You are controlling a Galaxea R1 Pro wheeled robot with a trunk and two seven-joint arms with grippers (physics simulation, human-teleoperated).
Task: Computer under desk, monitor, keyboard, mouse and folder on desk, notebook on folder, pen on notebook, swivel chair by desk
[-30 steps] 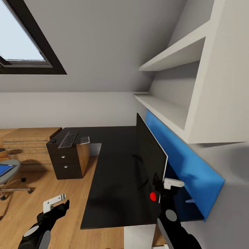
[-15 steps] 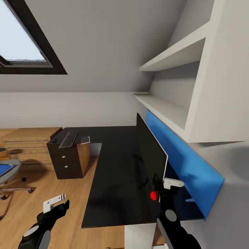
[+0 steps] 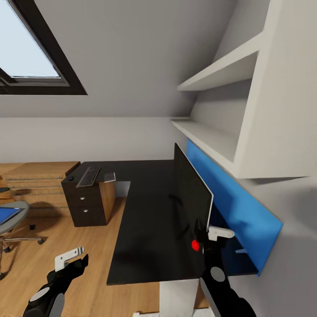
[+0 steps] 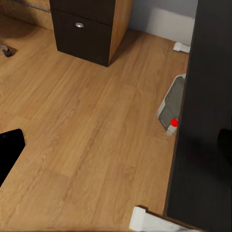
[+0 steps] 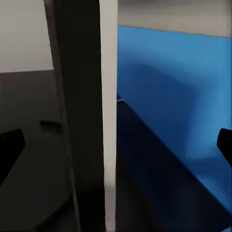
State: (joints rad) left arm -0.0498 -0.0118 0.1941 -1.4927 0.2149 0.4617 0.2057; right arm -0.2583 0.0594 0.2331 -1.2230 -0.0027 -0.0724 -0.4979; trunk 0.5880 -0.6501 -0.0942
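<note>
1. Little has changed since a second ago: the whole scene has slid slightly, so the camera moved; the monitor [image 3: 190, 193] stands where it was.
2. Nearest, the left end effector [image 3: 70, 259] hangs open and empty over the floor.
3. Right end effector [image 3: 210, 237] sits at the monitor's near edge, fingers spread either side of the panel; whether they press on it I cannot tell.
4. Monitor stands upright on the bench [image 3: 145, 220], edge-on; likely stiff, top-heavy, fragile: hold the frame, not the screen.
5. Under the bench, a grey box [image 4: 172, 104], perhaps the computer.
6. Farther off, the keyboard [image 3: 88, 175] lies on the drawer unit [image 3: 86, 204].
7. Chair [image 3: 11, 220] is cut off; its blue load is probably the folder.
</note>
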